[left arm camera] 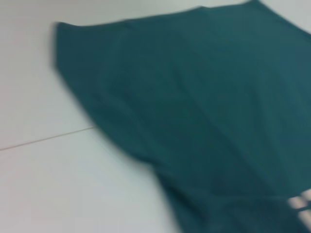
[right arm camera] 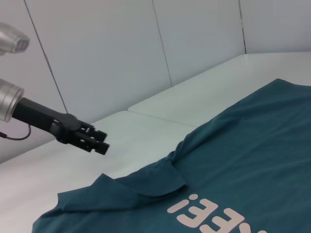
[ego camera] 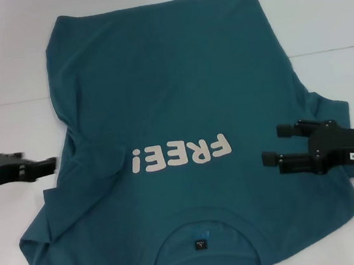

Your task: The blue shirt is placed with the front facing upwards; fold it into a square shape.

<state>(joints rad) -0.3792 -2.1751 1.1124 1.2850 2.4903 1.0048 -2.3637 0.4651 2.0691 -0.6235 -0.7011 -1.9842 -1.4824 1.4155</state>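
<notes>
Head view: we log the blue shirt spread face-up on the white table, collar at 6 o'clock; left gripper off its 9 o'clock edge, fingers narrow, right gripper above the 4 o'clock sleeve, fingers spread, likely for side folds. Left wrist view: shirt body only. Right wrist view: the rumpled sleeve lies below the left gripper.

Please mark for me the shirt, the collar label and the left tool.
shirt (ego camera: 177,75): head view, plain front cloth.
label (ego camera: 202,243): head view, its middle.
left tool (right arm camera: 92,139): right wrist view, between its tips.
</notes>
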